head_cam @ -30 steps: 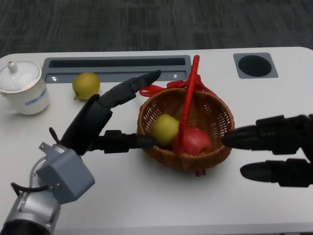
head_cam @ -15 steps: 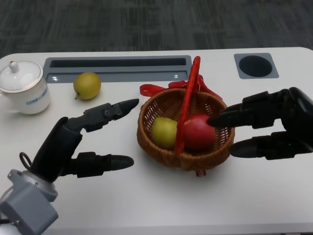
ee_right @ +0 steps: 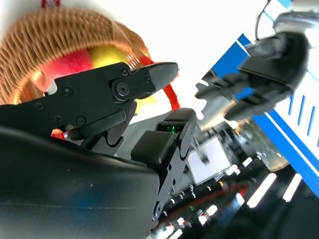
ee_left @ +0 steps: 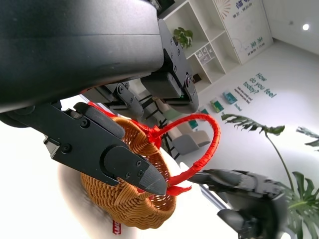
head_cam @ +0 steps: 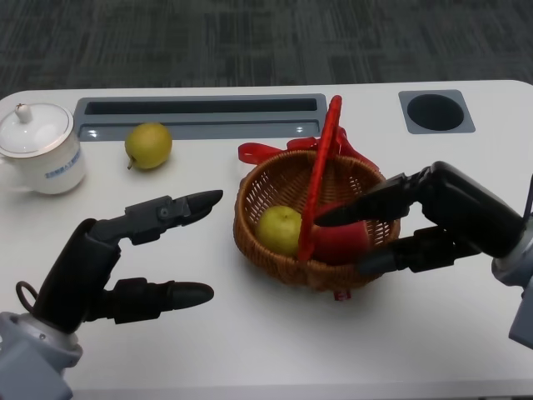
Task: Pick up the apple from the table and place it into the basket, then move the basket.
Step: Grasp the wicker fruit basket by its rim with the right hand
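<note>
Head view is showing the right hand [head_cam: 433, 218] sitting further left and lower than half a second ago, its upper finger now reaching over the rim of the wicker basket [head_cam: 316, 218] at the frame's centre while a lower finger is hovering above the basket's front right rim. The red apple [head_cam: 343, 242] is resting inside the basket, right of the red handle [head_cam: 321, 171], beside a yellow-green fruit [head_cam: 279, 230]; the upper fingertip seems to be touching the apple, though the overlap is making that hard to judge. The fingers are staying spread and are gripping nothing. The left hand [head_cam: 117, 262] has drawn back slightly toward the lower left and is hovering open, fingers apart, well clear of the basket. A pear [head_cam: 148, 145] and a white lidded cup [head_cam: 39, 148] are sitting at upper left.
</note>
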Motion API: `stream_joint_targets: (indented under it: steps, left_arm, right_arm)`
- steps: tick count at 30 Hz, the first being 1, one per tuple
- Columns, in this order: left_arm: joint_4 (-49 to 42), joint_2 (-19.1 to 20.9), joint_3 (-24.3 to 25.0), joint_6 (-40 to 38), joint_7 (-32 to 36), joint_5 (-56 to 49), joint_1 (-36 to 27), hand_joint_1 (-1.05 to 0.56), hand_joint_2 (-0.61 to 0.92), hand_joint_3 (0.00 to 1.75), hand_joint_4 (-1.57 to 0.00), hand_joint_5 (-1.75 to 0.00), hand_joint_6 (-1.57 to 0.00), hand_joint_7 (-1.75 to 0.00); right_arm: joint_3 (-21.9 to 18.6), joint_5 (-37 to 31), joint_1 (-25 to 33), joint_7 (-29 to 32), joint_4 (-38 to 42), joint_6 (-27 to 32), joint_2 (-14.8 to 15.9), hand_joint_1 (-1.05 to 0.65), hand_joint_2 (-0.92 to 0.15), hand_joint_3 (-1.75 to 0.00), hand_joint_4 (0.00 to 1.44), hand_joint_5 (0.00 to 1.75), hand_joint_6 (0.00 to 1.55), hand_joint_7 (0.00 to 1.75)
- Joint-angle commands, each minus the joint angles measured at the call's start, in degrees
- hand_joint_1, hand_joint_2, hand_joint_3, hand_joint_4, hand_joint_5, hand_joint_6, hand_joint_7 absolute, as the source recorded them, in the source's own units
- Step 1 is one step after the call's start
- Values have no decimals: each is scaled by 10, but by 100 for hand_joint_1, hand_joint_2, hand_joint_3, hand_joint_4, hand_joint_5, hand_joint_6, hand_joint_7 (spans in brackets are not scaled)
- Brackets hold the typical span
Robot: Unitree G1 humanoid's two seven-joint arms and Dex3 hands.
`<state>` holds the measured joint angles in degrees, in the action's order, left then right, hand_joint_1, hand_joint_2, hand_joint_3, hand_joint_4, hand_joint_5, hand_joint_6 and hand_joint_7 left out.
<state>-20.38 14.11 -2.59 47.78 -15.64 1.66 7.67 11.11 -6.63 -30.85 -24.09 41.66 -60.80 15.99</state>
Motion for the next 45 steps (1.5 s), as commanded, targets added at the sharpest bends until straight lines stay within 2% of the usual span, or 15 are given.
stream_joint_targets:
  steps: [1, 11, 21, 27, 33, 38, 42, 43, 45]
  left_arm:
    - [15, 5, 8, 2, -6, 10, -12, -49, 77, 0, -73, -2, -69, -2]
    - [20, 6, 13, 4, -6, 9, -18, -53, 78, 0, -74, -2, -71, -1]
    - [20, 2, 13, 8, -3, 8, -18, -54, 78, 0, -76, -1, -73, -1]
    - [20, -2, 15, 13, -1, 10, -21, -52, 78, 0, -76, -1, -73, -1]
    - [29, -10, 16, 13, 4, 7, -26, -49, 78, 0, -77, -1, -73, -1]
    - [31, -13, 22, 22, 9, 1, -31, -50, 79, 0, -78, -1, -74, -1]
    - [32, -16, 27, 27, 10, 0, -34, -49, 79, 0, -79, -1, -75, -1]
    - [33, -17, 29, 27, 11, 0, -35, -49, 79, 0, -79, -1, -75, -1]
    - [34, -19, 32, 27, 12, -2, -36, -50, 80, 0, -79, -1, -75, -1]
  right_arm:
    - [9, -15, -25, -7, 50, -6, 1, -55, -87, 0, 93, 0, 83, 0]
    - [50, -159, -75, 50, 148, -10, 35, -73, -92, -3, 90, 0, 80, 0]
    - [106, -260, -126, 139, 217, 3, 48, -78, -92, -6, 90, 1, 80, 0]
    - [148, -317, -153, 209, 243, 30, 35, -76, -92, -4, 93, 1, 81, 1]
    - [190, -353, -171, 244, 261, 67, 15, -70, -92, -2, 90, 1, 81, 1]
    - [226, -390, -181, 290, 274, 89, 6, -60, -90, -2, 96, 3, 86, 2]
    - [249, -415, -187, 339, 273, 84, 9, -46, -92, -14, 115, 17, 96, 4]
    - [252, -417, -189, 347, 272, 81, 10, -43, -92, -16, 115, 27, 97, 4]
    - [257, -420, -194, 363, 265, 74, 15, -39, -92, -18, 104, 67, 98, 2]
